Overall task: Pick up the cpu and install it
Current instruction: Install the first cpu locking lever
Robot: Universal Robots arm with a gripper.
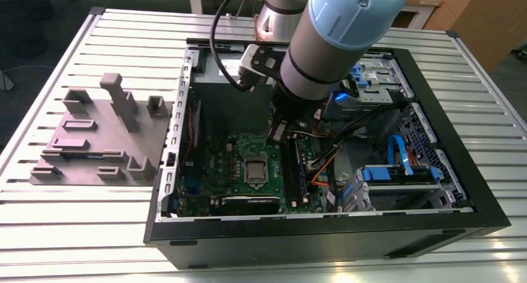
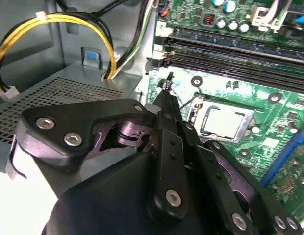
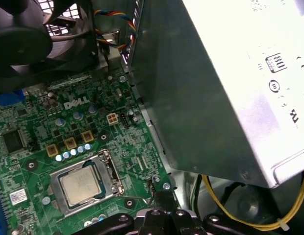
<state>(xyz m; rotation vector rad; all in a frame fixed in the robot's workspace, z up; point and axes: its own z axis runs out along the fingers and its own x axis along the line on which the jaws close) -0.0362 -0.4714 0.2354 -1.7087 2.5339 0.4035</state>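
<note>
The cpu (image 2: 224, 121) lies flat in the silver-framed socket on the green motherboard (image 2: 250, 93), its silvery top facing up. It also shows in the first wrist view as the cpu (image 3: 78, 183), and in the exterior view as a small grey square, the cpu (image 1: 256, 170). My gripper (image 1: 278, 132) hangs inside the open computer case, just beyond the socket's edge toward the power supply. In the second wrist view the gripper (image 2: 166, 89) has its black fingers drawn together to one tip, holding nothing, with the tip close above the board beside the socket.
The grey power supply box (image 3: 225, 73) stands close beside my gripper, with yellow cables (image 2: 68, 22) looping near it. Memory slots (image 2: 240, 54) run along the socket's right side in the exterior view. A grey moulded plate (image 1: 99, 141) rests on the slatted table at the exterior view's left. The case's walls (image 1: 329, 233) enclose the board and the power supply.
</note>
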